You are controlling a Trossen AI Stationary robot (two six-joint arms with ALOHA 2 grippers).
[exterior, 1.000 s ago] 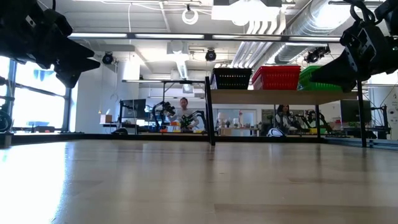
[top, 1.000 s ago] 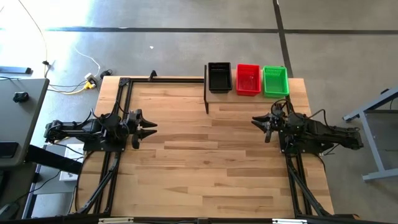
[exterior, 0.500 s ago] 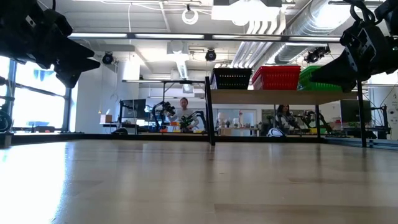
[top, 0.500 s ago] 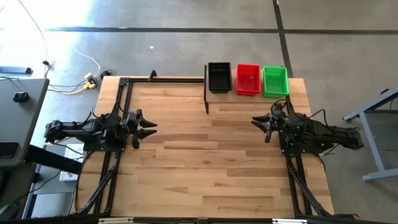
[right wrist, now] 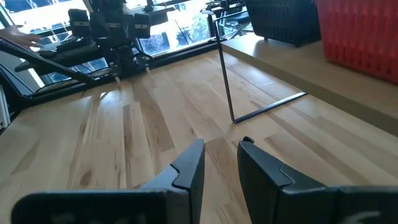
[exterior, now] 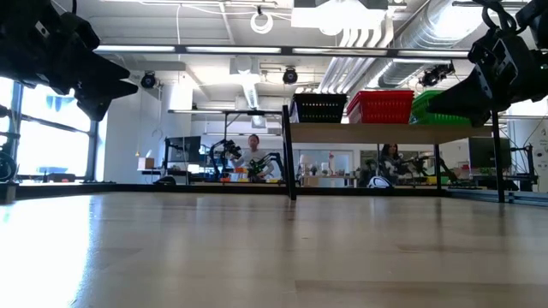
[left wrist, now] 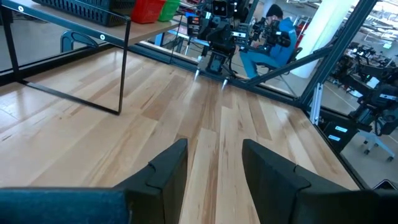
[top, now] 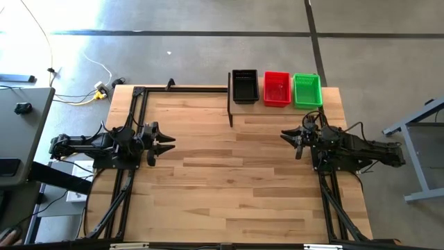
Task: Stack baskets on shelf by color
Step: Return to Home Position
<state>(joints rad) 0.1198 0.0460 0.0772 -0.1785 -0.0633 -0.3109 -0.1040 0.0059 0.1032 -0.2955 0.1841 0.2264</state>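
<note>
Hovering over opposite sides of the wooden table (top: 229,180), the robot's two arms face each other across bare boards, well clear of the work. The left gripper (top: 166,144) hangs above the table's left side, its two dark fingers (left wrist: 168,171) spread apart with nothing between them. The right gripper (top: 286,136) hangs above the right side, its fingers (right wrist: 186,168) likewise parted and holding nothing.

At the far edge of the table, toward the right, stands the shelf (exterior: 368,133), a light-wood board raised on thin black posts. The baskets sit on it in a row sorted by color: black (top: 245,86) on the left, red (top: 277,89) in the middle and green (top: 306,90) on the right, just beside one another. How many are nested in each pile cannot be told. No basket lies on the tabletop itself. The right gripper is the nearer of the two to the shelf, just in front of the green pile.

Beyond the table, a person (exterior: 253,154) sits in the room behind.
</note>
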